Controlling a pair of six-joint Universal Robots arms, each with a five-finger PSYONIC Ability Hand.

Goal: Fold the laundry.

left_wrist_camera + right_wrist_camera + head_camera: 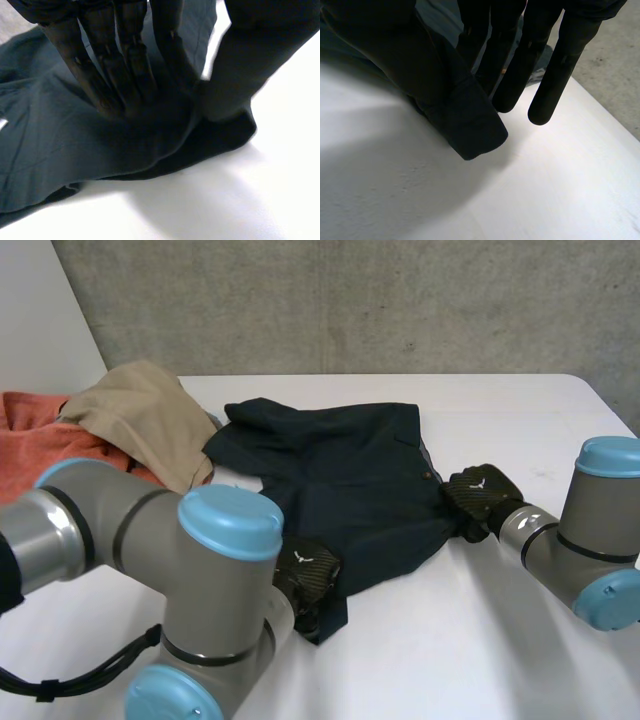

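Observation:
A dark navy pair of shorts lies spread out in the middle of the white table (520,640). My left hand (305,575) is on its near left corner. In the left wrist view its fingers (120,65) lie flat on the shorts (50,150), and a fold of cloth bunches up between them and the thumb. My right hand (480,492) is at the shorts' right edge. In the right wrist view the waist end of the shorts hangs just above the table, pinched between the thumb and the straight fingers (520,75).
A tan garment (150,425) lies over an orange cloth (40,440) at the far left of the table, touching the shorts' left side. My left arm (200,570) crosses the near left. Bare table lies in front and to the right.

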